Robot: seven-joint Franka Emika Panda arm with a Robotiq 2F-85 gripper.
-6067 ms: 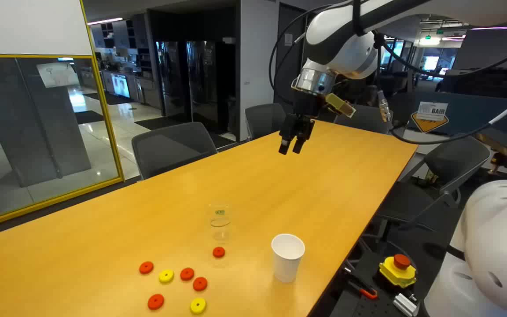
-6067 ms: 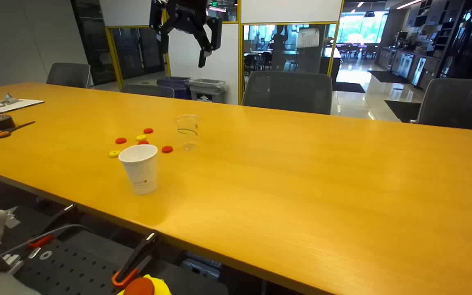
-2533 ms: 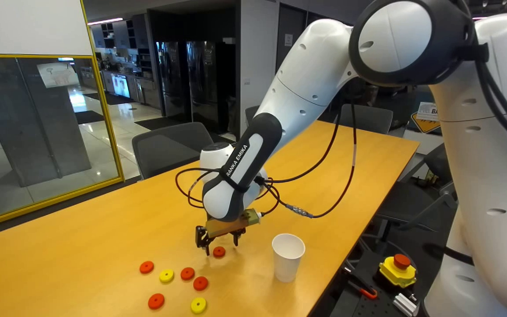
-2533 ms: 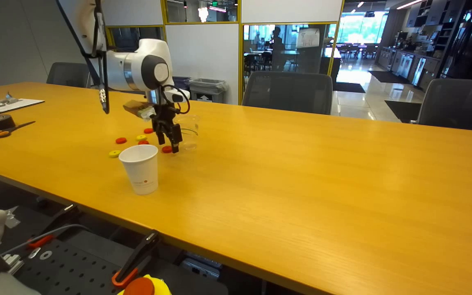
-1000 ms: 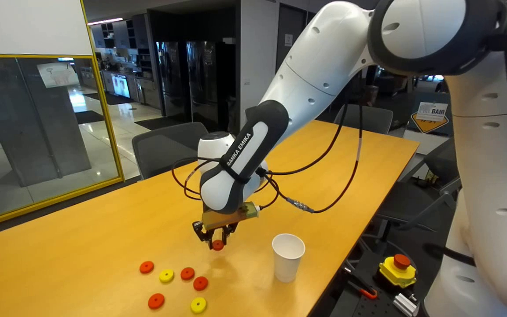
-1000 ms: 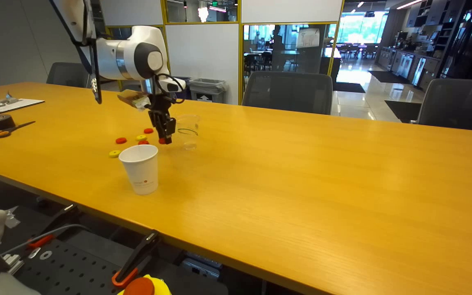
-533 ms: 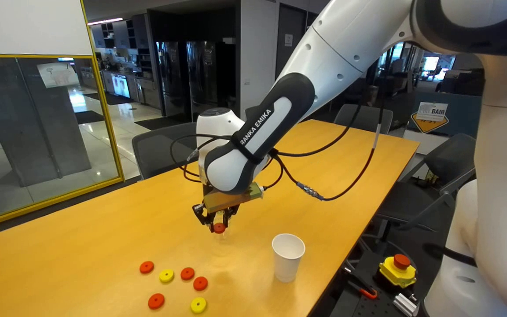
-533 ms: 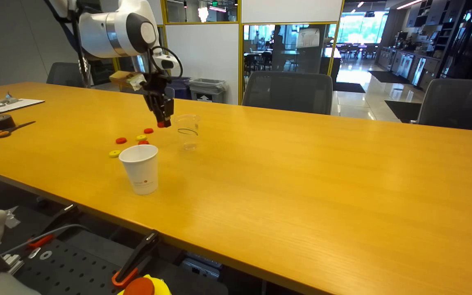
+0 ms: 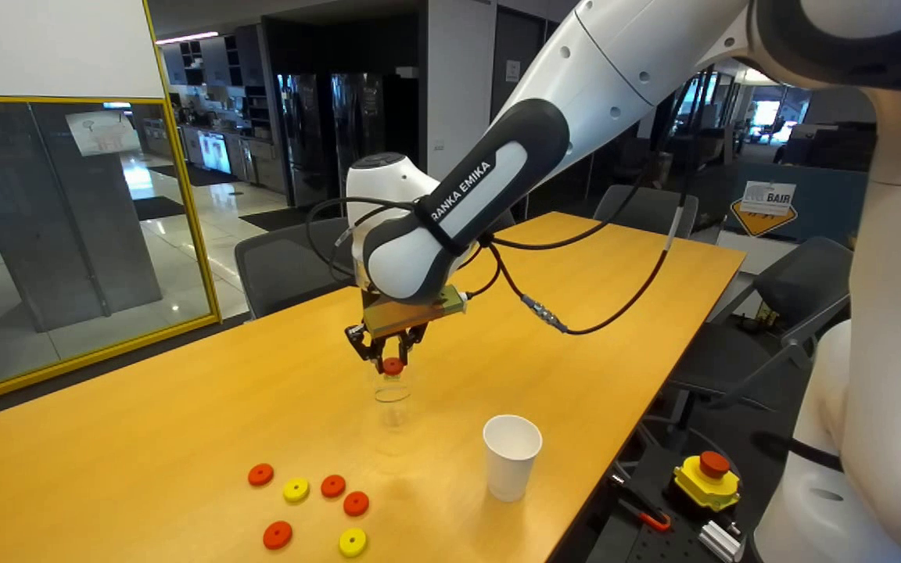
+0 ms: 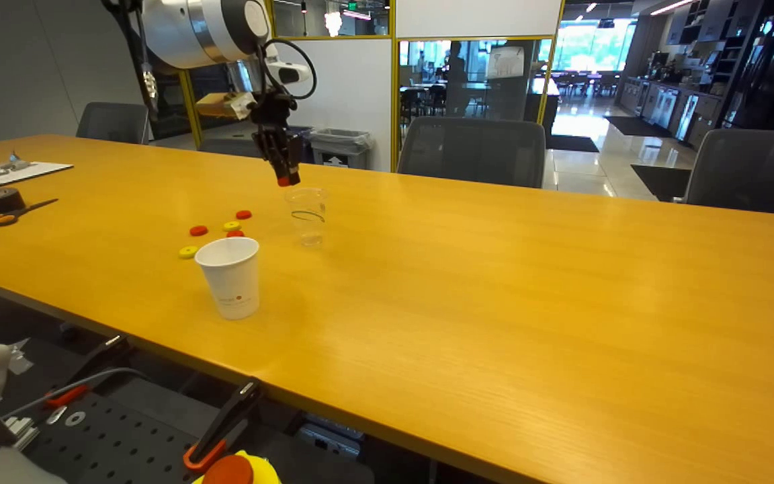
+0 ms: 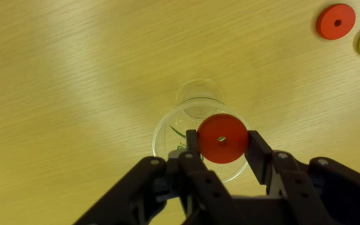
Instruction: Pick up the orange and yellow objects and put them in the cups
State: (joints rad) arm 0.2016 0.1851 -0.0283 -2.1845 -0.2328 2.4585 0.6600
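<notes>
My gripper (image 9: 393, 364), pinched narrow, hangs near centre in an exterior view, the white cup (image 9: 510, 461) to its lower right, the clear cup (image 9: 393, 405) just below. In the wrist view I've a red disc (image 11: 227, 150) gripped, overlapping that cup's mouth; loose discs (image 11: 330, 26) lie upper right.

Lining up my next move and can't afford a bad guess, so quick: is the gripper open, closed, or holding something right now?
Gripper: closed, holding one red-orange disc by its edges.
</notes>
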